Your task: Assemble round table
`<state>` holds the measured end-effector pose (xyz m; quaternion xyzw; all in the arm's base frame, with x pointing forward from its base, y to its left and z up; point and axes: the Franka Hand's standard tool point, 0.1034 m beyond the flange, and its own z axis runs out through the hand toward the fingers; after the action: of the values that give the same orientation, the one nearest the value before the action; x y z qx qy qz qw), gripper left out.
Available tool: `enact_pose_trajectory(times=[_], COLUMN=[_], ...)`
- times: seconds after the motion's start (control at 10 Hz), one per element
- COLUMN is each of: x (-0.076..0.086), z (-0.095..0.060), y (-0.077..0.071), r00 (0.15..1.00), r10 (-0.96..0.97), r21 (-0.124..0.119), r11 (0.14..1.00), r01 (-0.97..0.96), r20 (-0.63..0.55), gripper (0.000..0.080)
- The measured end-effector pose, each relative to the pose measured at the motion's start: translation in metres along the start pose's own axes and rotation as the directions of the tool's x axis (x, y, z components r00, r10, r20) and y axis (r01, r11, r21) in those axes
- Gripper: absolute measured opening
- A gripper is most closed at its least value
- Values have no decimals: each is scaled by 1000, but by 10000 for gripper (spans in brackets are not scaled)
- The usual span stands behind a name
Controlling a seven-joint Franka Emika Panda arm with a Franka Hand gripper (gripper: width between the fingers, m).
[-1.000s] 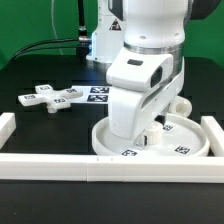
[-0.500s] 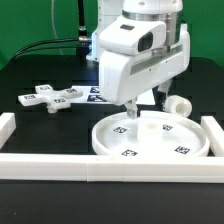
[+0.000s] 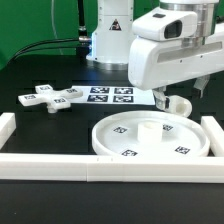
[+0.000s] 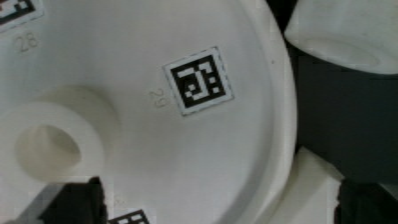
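The large round rimmed disc lies flat on the table inside the rails, with a small hub in its middle. It fills the wrist view, where several tags and the hub show. The short cylindrical leg lies just behind the disc, at the exterior view's right; it also shows in the wrist view. The cross-shaped base lies at the exterior view's left. My gripper hangs above the disc's far edge, close to the leg. In the wrist view my gripper is open and empty, its dark fingertips wide apart.
Long white border rails run along the front and both sides of the work area. The marker board lies behind the disc. The arm's base stands at the back.
My gripper has risen off the disc and moved toward the exterior view's right and back, toward the leg. The disc has stayed where it was.
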<state>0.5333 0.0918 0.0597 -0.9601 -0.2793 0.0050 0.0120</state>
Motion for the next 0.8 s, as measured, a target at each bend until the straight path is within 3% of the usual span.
enact_pose_trajectory(times=[0.3, 0.4, 0.5, 0.7, 0.8], x=[-1, -8, -4, -21, -19], z=[0, 0, -1, -1, -2], y=[-2, -10, -14, -37, -44], r00=[1000, 991, 981, 903, 863], r10=[-1, 3, 21, 210, 213], r21=[9, 41, 54, 18, 14], r11=[1000, 999, 998, 972, 969], r01=[0, -9, -32, -234, -247], r20=[25, 136, 192, 376, 457], gripper=[649, 649, 649, 649, 649])
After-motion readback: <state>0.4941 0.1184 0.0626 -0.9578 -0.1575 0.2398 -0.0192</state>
